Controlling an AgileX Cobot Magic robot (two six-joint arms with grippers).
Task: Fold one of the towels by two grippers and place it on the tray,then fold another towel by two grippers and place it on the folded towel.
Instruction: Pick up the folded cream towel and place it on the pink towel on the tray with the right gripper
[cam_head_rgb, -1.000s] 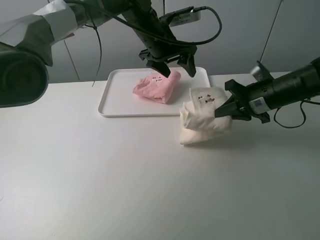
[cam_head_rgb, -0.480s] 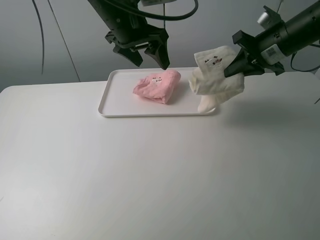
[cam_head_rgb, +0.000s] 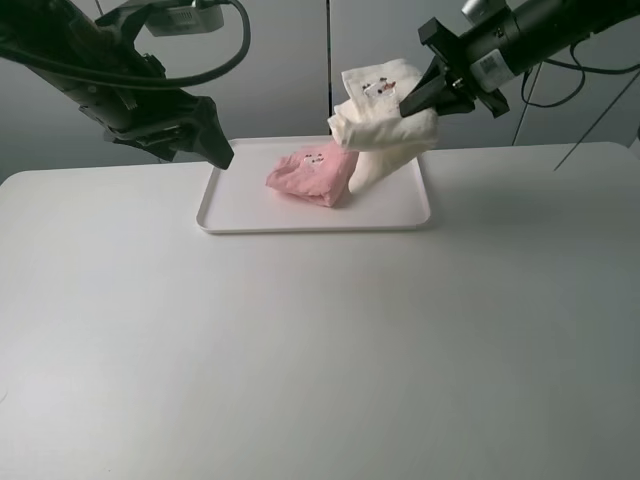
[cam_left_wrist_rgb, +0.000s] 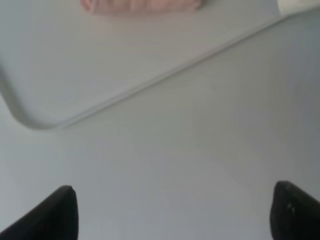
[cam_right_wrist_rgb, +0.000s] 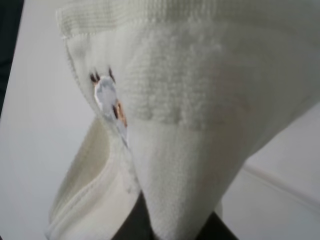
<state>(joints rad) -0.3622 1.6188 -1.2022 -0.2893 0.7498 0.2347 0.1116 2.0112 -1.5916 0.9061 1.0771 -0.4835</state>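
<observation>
white tabletop (cam_head_rgb: 300, 350) fills most of the overhead view, with a grey wall behind it. near the far edge sits the white tray (cam_head_rgb: 240, 205), and on it the pink towel (cam_head_rgb: 312, 175) lies as a small thick bundle, a little right of the tray's middle.

my right pincer (cam_head_rgb: 415, 98) is clamped on the cream towel (cam_head_rgb: 385, 115), pinching it near its upper fold and holding it in the air above the right half of the tray. the cloth sags in folds; its lowest flap hangs down just beside the pink bundle, and i cannot tell whether it touches the tray or the pink towel. a small label shows on the raised part (cam_right_wrist_rgb: 107, 97).

my left pincer (cam_head_rgb: 215, 148) has its fingers spread wide and holds nothing. it hangs over the left end of the tray, apart from both towels.

from my left wrist only the two dark fingertips (cam_left_wrist_rgb: 55, 215) show, with a rounded tray corner and a blurred strip of pink cut off at the frame's edge. from my right wrist the cream cloth covers nearly everything, with my own fingertips showing at the bottom edge.
</observation>
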